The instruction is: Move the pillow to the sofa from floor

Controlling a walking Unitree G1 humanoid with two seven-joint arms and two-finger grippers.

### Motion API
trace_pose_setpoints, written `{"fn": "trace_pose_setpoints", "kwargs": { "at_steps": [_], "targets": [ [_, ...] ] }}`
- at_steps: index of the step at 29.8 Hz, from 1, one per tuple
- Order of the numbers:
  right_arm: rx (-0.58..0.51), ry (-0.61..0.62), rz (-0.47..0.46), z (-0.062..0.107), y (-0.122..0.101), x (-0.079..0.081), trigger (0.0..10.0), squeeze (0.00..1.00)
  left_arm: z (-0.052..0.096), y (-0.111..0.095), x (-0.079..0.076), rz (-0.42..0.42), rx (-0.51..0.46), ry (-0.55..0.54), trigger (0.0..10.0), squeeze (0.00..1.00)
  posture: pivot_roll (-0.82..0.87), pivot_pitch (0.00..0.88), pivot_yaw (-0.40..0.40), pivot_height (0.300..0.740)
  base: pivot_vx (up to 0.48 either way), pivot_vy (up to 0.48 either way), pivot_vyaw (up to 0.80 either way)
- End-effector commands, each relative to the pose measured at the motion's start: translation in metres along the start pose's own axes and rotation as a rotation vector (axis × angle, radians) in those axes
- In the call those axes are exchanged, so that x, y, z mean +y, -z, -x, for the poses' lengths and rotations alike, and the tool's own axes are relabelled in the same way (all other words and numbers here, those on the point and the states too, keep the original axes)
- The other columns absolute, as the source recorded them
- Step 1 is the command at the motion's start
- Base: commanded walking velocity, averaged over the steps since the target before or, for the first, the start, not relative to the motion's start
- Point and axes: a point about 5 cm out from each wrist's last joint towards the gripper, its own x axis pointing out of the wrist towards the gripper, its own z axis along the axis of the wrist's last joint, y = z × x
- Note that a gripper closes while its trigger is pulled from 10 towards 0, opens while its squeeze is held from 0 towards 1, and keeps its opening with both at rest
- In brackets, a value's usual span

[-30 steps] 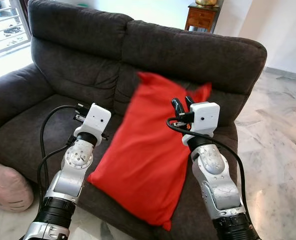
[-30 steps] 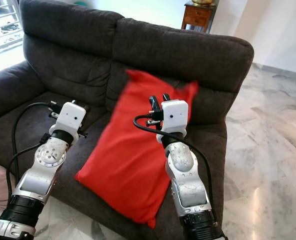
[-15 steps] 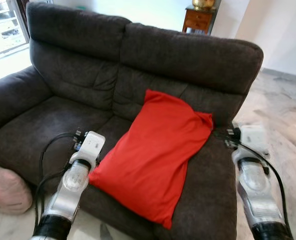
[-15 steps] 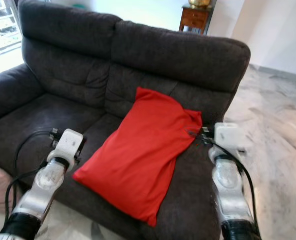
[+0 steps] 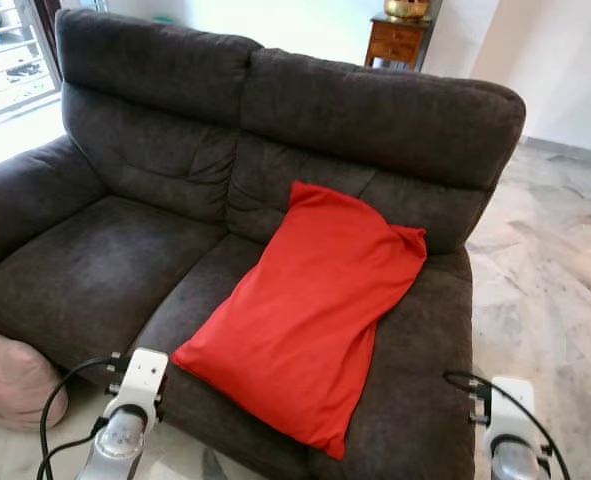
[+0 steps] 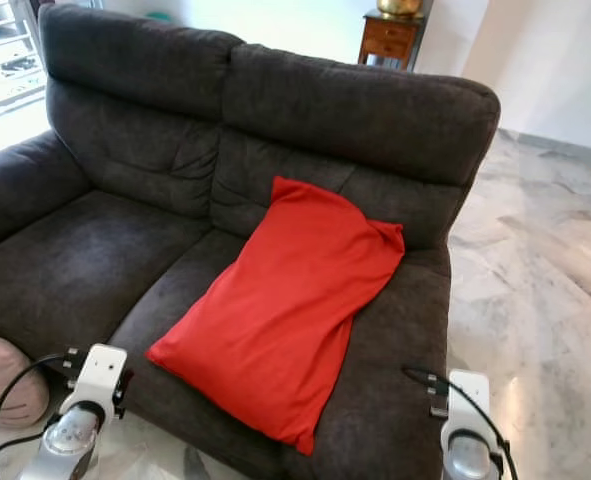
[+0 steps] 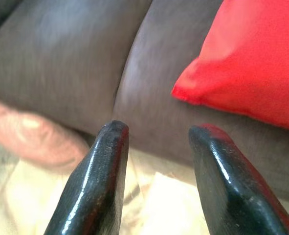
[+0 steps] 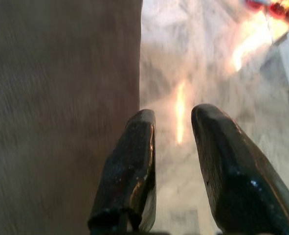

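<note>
Tools, two: left tool (image 7: 156, 147) parted, empty, low before the sofa's front edge; right tool (image 8: 173, 147) parted, empty, low beside the sofa's right end, over the floor.

Sofa (image 5: 155, 130), one: dark grey, two-seat, fills most of the head views.

Floor (image 5: 555, 260), marble, pale, to the right of and in front of the sofa.

Pillow (image 5: 310, 305), red, one: lies aslant on the right seat, upper end leaning on the backrest, lower corner just over the seat's front edge. Touched by neither tool.

Pillow, pink (image 5: 10, 385), one: on the floor by the sofa's left front corner.

Side cabinet (image 5: 400, 35), wooden, one: behind the sofa.

Step in hand, as judged: placement done, arms lowered clear. Next move, if any: none on the red pillow beyond a nudge inward from the seat edge.
</note>
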Motion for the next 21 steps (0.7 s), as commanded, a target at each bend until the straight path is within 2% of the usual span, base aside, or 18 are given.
{"fn": "trace_pose_setpoints", "kwargs": {
  "at_steps": [1,5,8,11,14,16,21],
  "targets": [
    [0.045,0.027,-0.026,0.002,0.012,-0.005,10.0,0.0,0.004,0.015,0.0,0.03,0.053,-0.015,10.0,0.0,0.05,0.0,-0.063,0.74,0.0,0.0,0.0],
    [0.153,0.076,-0.065,0.009,0.037,-0.014,10.0,0.0,0.009,0.029,0.0,0.023,0.095,-0.008,10.0,0.0,0.04,0.0,-0.055,0.74,0.0,0.0,0.0],
    [0.26,0.099,-0.02,0.018,0.061,-0.02,10.0,0.0,0.015,0.042,-0.002,0.01,0.142,-0.011,10.0,0.0,0.04,0.0,-0.053,0.74,0.0,0.0,0.0],
    [0.306,0.087,0.005,0.023,0.074,-0.021,10.0,0.0,0.019,0.053,-0.002,0.011,0.179,-0.015,10.0,0.0,0.03,0.0,-0.05,0.74,0.0,0.0,0.0],
    [0.352,0.078,0.008,0.03,0.085,-0.019,10.0,0.0,0.022,0.059,-0.002,0.005,0.196,-0.01,10.0,0.0,0.03,0.0,-0.048,0.74,0.0,0.0,0.0],
    [0.395,0.046,0.015,0.035,0.095,-0.012,10.0,0.0,0.026,0.067,-0.002,0.013,0.235,-0.011,10.0,0.0,0.03,0.0,-0.046,0.74,0.0,0.0,0.0],
    [0.398,-0.012,-0.004,0.038,0.096,0.001,10.0,0.0,0.03,0.076,-0.004,0.011,0.275,0.003,10.0,0.0,0.03,0.0,-0.042,0.74,0.0,0.0,0.0]
  ]
}}
